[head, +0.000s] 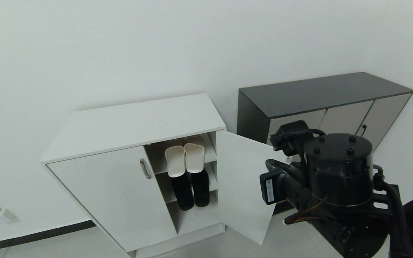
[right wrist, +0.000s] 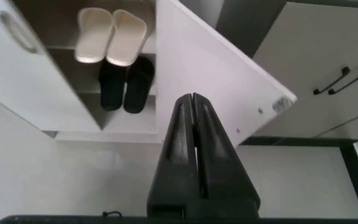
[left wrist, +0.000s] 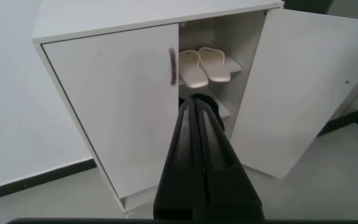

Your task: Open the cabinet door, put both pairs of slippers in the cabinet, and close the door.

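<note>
Against the pale wall, a white shoe cabinet (head: 134,122), low and with two doors. Left door (head: 117,193) shut, with a small metal handle (head: 145,168) near its inner edge. Right door (head: 242,179) swung wide open, standing out from the cabinet front toward the robot's right arm.

Inside the open half, shelves one above another. On the upper shelf, a pair of white slippers (head: 185,159), side by side and touching. On the shelf just below, a pair of black slippers (head: 191,191), likewise side by side, directly under the white pair. Both pairs inside the cabinet, near the front edges of their shelves.

Left end effector (left wrist: 196,99) closed, fingers pressed together with nothing between them, held in front of the cabinet and pointing at the open half, partly hiding the black pair in the left wrist view. Right end effector (right wrist: 193,98) also closed and gripping nothing, hanging above the floor (head: 292,240) with its tip against the outline of the open door; contact with the door impossible to tell.

To the right of the white cabinet, just beside it, a dark grey sideboard (head: 317,91) with pale door fronts and black handles (right wrist: 344,79). Along the foot of the wall on the left, a black skirting strip (head: 34,236).
</note>
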